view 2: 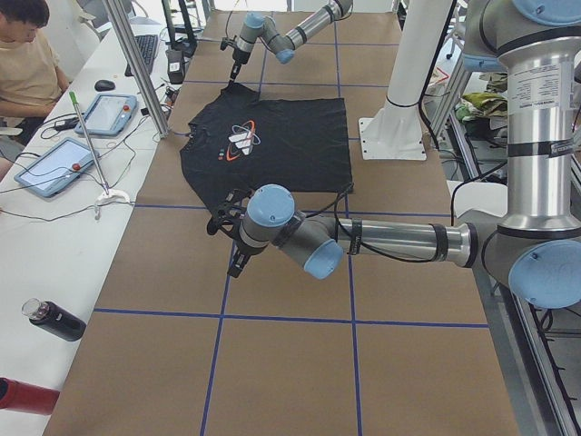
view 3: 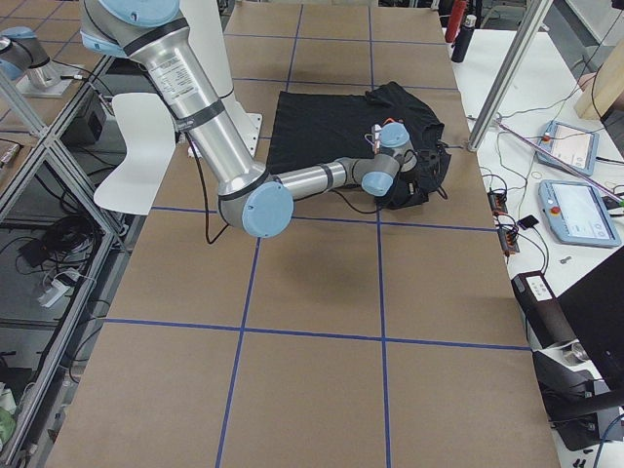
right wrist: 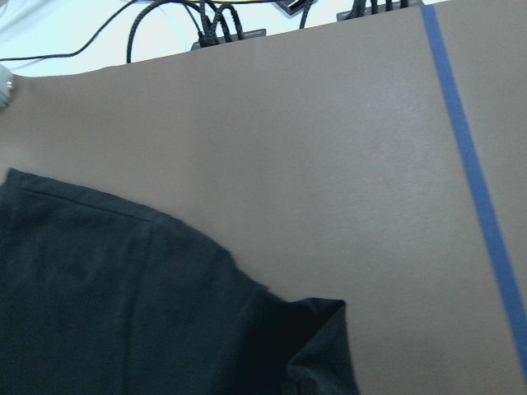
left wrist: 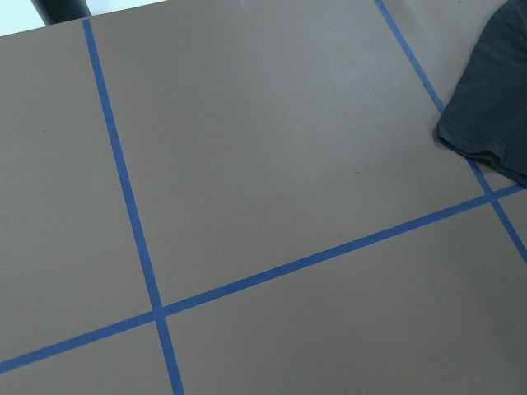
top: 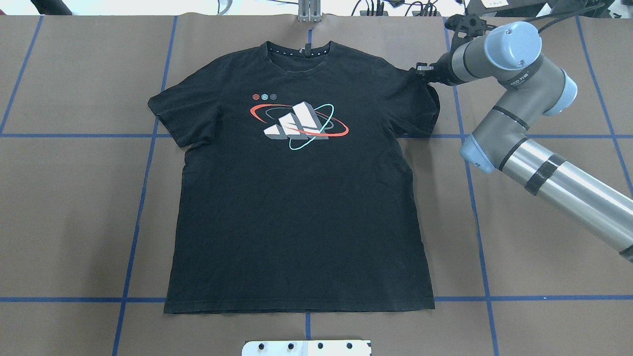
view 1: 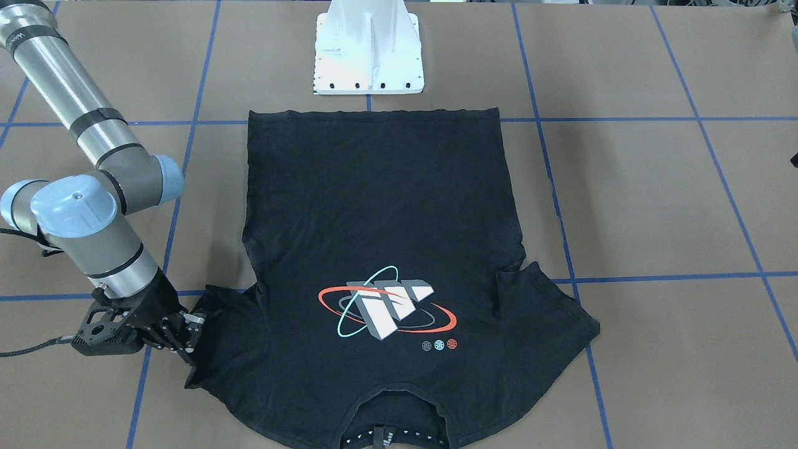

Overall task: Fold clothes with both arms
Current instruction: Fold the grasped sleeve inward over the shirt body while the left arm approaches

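L→R as the robot sees it.

left claw (view 2: 236, 263): shows only in the left-end side view, hanging high over bare table (top: 64, 207) and pointing down. Apart or together, can't tell from there. Left sleeve (left wrist: 492, 103) lies just beside it on the shirt side, not touching. Its wrist cam catches only the sleeve hem in one corner; the rest is table + blue tape (left wrist: 132, 214). Prob staged there to take that sleeve and mirror the other side.

T-shirt (top: 296, 212): flat, front up, logo (top: 296, 123) showing, between the two claws. Collar (top: 299, 49) is on the side away from the robot, bottom hem next to the pedestal (view 1: 369, 56). Body + sleeves spread out = start layout; nothing folded yet imo.

right claw (view 1: 189, 340): at the outer edge of the right sleeve (top: 420, 106), fingers together w/ the hem pinched between them, as far as the front cam shows. Cloth right at the claw is bunched and curled up off the table, rest of the shirt flat. That fits a hem grip for a sleeve-in fold.

View diffs:
- Front cam gives the pinch itself.
- Overhead hides most of the fingers behind the wrist but shows the sleeve curl.
- Right wrist cam shows the sleeve fold under the claw, no fingers.
- Overhead + front don't have the left claw at all.
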You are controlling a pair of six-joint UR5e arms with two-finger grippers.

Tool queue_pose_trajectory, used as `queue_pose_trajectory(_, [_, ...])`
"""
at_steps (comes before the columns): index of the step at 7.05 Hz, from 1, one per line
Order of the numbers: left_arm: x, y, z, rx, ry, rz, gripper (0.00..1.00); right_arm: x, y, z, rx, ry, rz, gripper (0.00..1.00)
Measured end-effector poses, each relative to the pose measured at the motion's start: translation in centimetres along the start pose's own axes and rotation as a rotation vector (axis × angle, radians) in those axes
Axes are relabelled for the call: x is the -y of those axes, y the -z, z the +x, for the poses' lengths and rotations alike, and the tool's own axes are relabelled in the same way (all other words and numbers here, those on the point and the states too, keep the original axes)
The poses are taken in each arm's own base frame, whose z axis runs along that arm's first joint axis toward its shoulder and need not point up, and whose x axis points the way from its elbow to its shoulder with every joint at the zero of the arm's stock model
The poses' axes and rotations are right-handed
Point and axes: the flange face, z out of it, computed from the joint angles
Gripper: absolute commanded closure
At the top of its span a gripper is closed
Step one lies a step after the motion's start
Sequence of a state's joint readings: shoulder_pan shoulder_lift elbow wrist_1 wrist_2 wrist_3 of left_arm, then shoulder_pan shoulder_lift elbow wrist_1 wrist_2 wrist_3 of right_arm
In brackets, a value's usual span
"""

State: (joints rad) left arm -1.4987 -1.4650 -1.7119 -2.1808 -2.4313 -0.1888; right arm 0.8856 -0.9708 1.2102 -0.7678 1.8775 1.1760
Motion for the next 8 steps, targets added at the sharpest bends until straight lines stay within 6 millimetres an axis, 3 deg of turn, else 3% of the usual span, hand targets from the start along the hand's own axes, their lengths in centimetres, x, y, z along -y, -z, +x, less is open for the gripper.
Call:
queue_pose_trajectory(2, [0.0,0.0,0.0,0.000,-0.001,-0.001,0.00,-2.1,0.7,-8.8,0.095,-0.095,-0.035,1.00])
queue_pose_trajectory(3, [0.0,-0.1,-0.1,0.000,0.000,-0.002,0.00,-2.8,0.2,-11.9,0.096,-0.124,-0.048,1.00])
queue_pose_trajectory(5, [0.1,-0.1,0.0,0.000,-0.002,-0.001,0.00,-3.1,-2.4,-15.4,0.058,-0.140,-0.035,1.00])
queue_pose_trajectory(6, [0.5,-0.2,0.2,-0.002,-0.008,0.001,0.00,-3.0,-3.2,-15.9,0.041,-0.145,-0.026,0.01])
queue_pose_trajectory(7, [1.8,-0.6,0.8,-0.009,-0.025,0.003,0.00,-3.2,-4.0,-16.2,0.022,-0.160,-0.012,0.00])
queue_pose_trajectory(8, [4.5,-1.9,1.8,-0.024,-0.028,0.003,0.00,-3.9,-4.5,-16.6,0.011,-0.177,0.003,0.00])
